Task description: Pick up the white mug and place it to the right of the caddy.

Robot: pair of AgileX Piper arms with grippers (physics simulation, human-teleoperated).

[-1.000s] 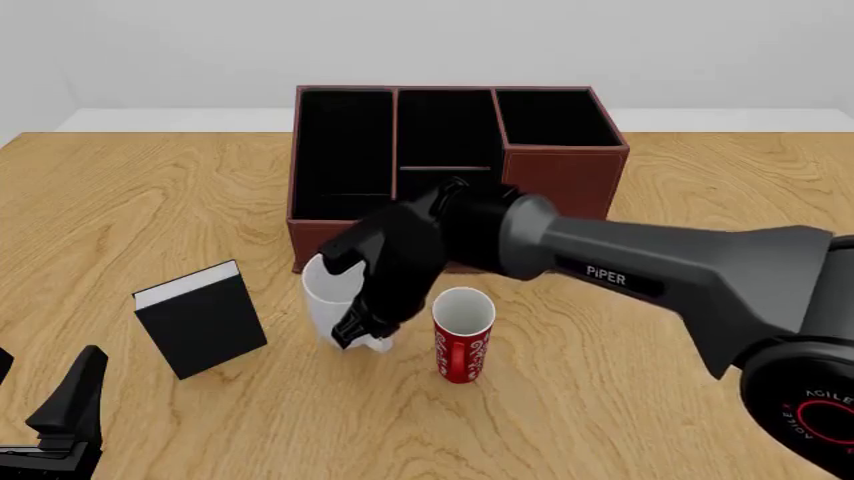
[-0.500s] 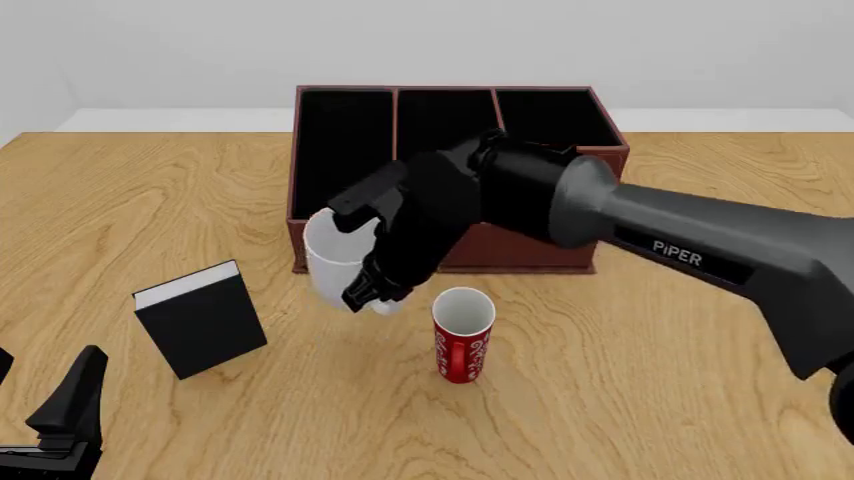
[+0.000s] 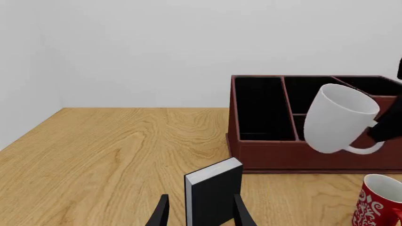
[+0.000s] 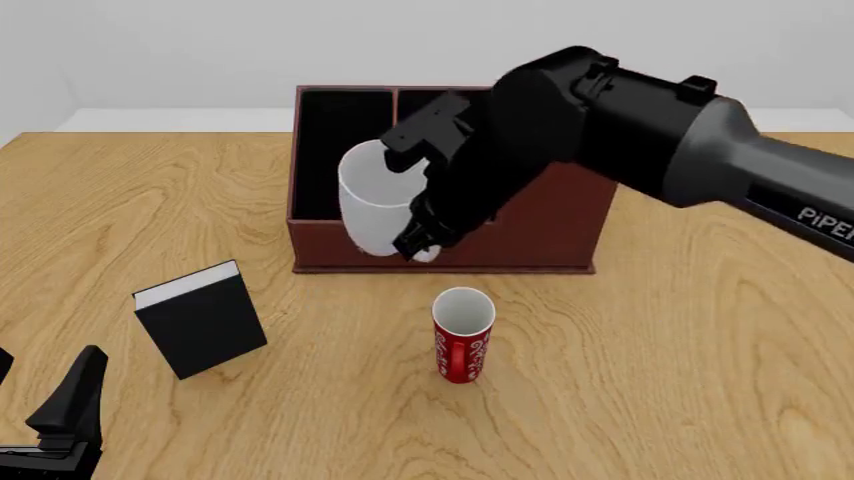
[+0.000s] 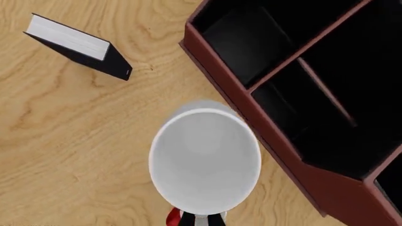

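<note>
- Reddish-brown caddy (image 4: 534,235): largest item, standing at the far middle of the table (image 4: 694,380); it is the goal.
- Right arm (image 4: 667,140): reaches in from the right and carries the load.
- White mug (image 4: 374,200): held clear of the table, in front of the caddy's left compartments, tilted, mouth toward the wrist camera.
- Right gripper (image 4: 424,215): pinches the mug at its handle side.
- Book (image 4: 200,320) and red mug (image 4: 462,335): rest on the table nearer the arms.
- Left gripper (image 3: 199,214): fingers spread, idle, far from the mug.
- Judgement: the goal lies beyond the mug, in the caddy.
</note>
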